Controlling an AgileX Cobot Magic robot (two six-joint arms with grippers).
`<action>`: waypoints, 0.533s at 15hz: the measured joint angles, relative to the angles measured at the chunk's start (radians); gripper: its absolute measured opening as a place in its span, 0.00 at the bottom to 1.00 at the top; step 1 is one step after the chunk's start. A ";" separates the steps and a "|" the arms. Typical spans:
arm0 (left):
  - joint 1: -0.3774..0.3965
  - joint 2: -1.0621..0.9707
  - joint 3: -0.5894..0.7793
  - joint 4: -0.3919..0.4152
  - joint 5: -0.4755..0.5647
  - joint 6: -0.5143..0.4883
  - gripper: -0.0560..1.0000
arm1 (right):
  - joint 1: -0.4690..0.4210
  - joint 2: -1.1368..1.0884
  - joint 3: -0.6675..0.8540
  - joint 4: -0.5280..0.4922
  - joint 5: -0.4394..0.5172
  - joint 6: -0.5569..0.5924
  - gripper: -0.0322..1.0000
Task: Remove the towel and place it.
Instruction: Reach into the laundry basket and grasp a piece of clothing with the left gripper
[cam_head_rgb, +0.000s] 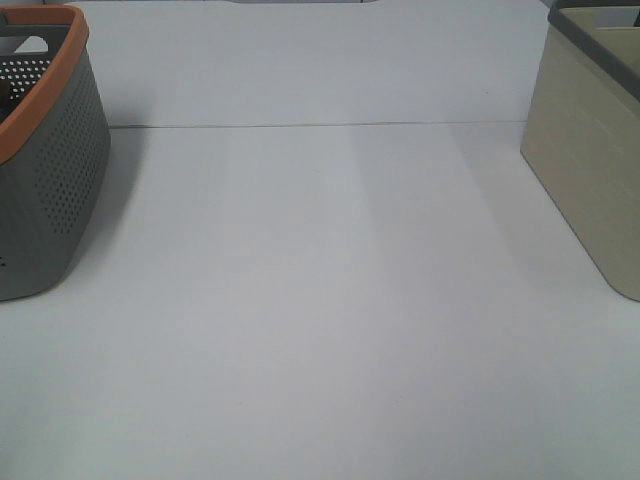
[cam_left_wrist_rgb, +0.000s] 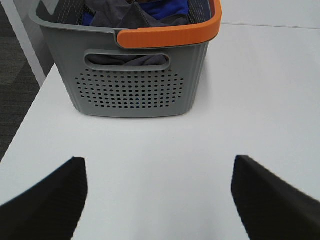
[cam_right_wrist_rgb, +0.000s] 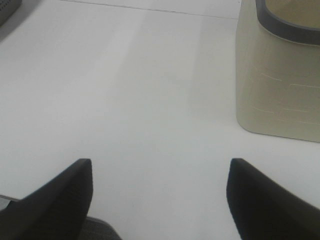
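The towel (cam_left_wrist_rgb: 122, 17), a dark charcoal cloth, lies bunched inside the grey perforated basket (cam_left_wrist_rgb: 130, 95) with the orange rim, which stands at the table's left edge (cam_head_rgb: 60, 170). More of the dark cloth shows through the basket's handle slot. My left gripper (cam_left_wrist_rgb: 159, 165) hovers open over bare table, short of the basket's near wall, with nothing between its fingers. In the right wrist view my right gripper (cam_right_wrist_rgb: 160, 162) is open too, above the table and empty. Neither gripper appears in the exterior high view.
A blue cloth (cam_left_wrist_rgb: 167, 9) lies beside the towel in the basket. A beige bin (cam_head_rgb: 590, 170) with a dark rim stands at the right side of the table, also in the right wrist view (cam_right_wrist_rgb: 280, 95). A seam (cam_head_rgb: 320, 125) crosses the white tabletop.
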 joint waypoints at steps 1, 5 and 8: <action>0.000 0.000 0.000 0.000 0.000 0.000 0.76 | 0.000 0.000 0.000 0.000 0.000 0.000 0.75; 0.000 0.000 0.000 0.000 0.000 0.000 0.76 | 0.000 0.000 0.000 0.000 0.000 0.000 0.75; 0.000 0.000 0.000 0.000 0.000 0.000 0.76 | 0.000 0.000 0.000 0.000 0.000 0.000 0.75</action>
